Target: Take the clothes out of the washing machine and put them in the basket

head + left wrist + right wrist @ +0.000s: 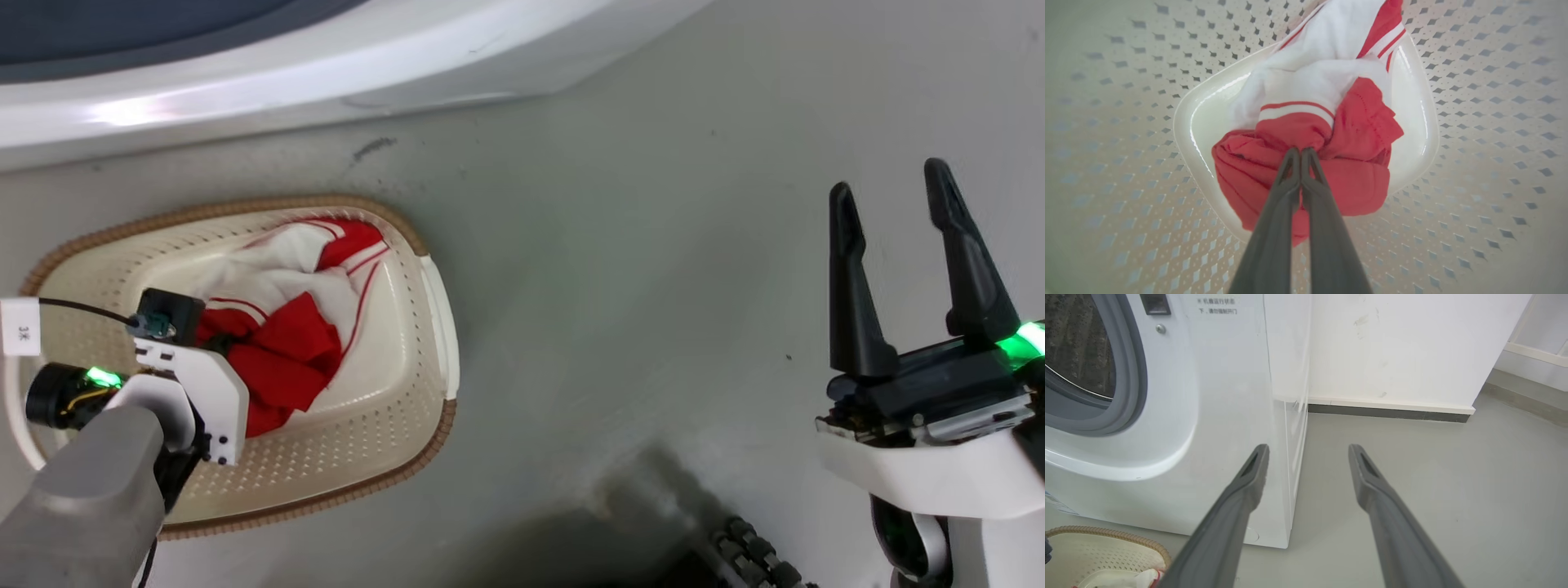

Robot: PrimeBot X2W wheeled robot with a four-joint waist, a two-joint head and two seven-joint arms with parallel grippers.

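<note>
The clothes (282, 339), red fabric with a white red-striped part, lie bunched on the bottom of the cream basket (384, 457), which stands on the floor before the washing machine (326, 73). My left wrist (204, 392) hangs over the basket's left half and hides its fingers there. In the left wrist view my left gripper (1300, 152) is shut, its tips pinched into a fold of the red clothes (1355, 122) inside the basket (1474, 102). My right gripper (891, 186) stands open and empty over bare floor at the right. In the right wrist view my right gripper (1309, 451) points at the washing machine's (1220, 416) corner.
The machine's grey rubber ring (1133, 371) and steel drum (1077, 343) show at the left of the right wrist view, with the basket's rim (1106, 532) below. A white wall with skirting (1392, 410) stands behind. Grey floor (637, 286) stretches between the basket and my right arm. My base's tread (759, 555) shows below.
</note>
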